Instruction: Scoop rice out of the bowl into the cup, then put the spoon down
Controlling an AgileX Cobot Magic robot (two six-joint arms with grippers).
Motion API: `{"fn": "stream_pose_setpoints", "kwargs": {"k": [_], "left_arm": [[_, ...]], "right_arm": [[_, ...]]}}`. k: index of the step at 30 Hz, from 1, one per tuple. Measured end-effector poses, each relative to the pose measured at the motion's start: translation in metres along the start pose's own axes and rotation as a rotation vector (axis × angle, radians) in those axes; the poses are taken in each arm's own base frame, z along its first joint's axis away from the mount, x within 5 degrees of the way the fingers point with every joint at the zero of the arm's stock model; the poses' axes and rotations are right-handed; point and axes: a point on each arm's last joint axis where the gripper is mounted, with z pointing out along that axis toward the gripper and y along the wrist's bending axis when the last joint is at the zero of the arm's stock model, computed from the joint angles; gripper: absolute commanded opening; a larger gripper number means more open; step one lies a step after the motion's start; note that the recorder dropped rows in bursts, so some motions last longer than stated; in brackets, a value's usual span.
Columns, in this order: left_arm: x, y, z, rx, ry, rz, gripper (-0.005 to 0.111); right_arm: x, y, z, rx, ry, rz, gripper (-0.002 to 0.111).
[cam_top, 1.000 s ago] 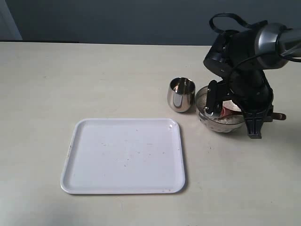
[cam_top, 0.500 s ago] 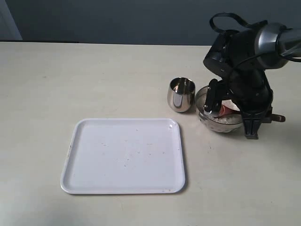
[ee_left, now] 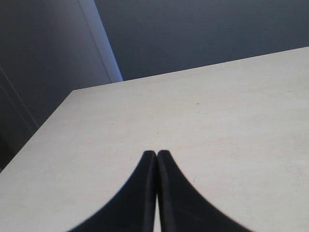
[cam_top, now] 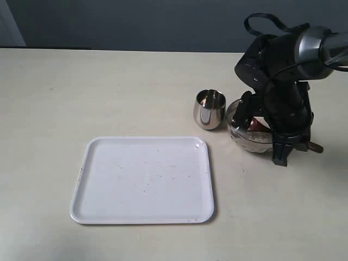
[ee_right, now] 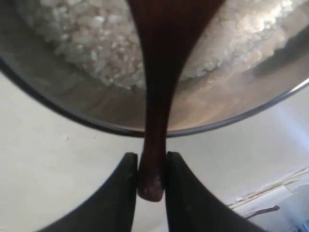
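Beside bowl, right claw clamping spoon end — scoop over rice, left claw together

The right arm is bent steeply down by the right edge of the table, and the right gripper is clamped on the handle end of the spoon. The left gripper is held over the table, its jaws pressed together.

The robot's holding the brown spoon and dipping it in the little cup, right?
Not the cup. The right gripper holds the spoon and dips it in the bowl of rice, as the right wrist view shows. The cup stands beside the bowl.
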Motion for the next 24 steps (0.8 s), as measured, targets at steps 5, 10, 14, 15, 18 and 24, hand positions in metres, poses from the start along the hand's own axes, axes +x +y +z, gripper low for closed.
{"fn": "stream_pose_setpoints", "kwargs": {"k": [5,10,14,15,18,24], "left_arm": [[0.0,0.0,0.0,0.0,0.0,0.0,0.001],[0.0,0.0,0.0,0.0,0.0,0.0,0.001],[0.0,0.0,0.0,0.0,0.0,0.0,0.001],[0.0,0.0,0.0,0.0,0.0,0.0,0.001],[0.0,0.0,0.0,0.0,0.0,0.0,0.001],[0.0,0.0,0.0,0.0,0.0,0.0,0.001]], "right_arm": [[0.0,0.001,0.0,-0.009,-0.003,0.008,-0.001],[0.005,-0.004,0.005,-0.042,-0.001,0.041,-0.001],[0.011,-0.011,0.011,-0.064,0.006,0.071,-0.001],[0.011,-0.012,0.012,-0.066,0.007,0.075,-0.001],[0.012,-0.013,0.013,-0.071,0.007,0.075,-0.001],[0.013,-0.012,0.014,-0.093,0.002,0.086,-0.001]]}}
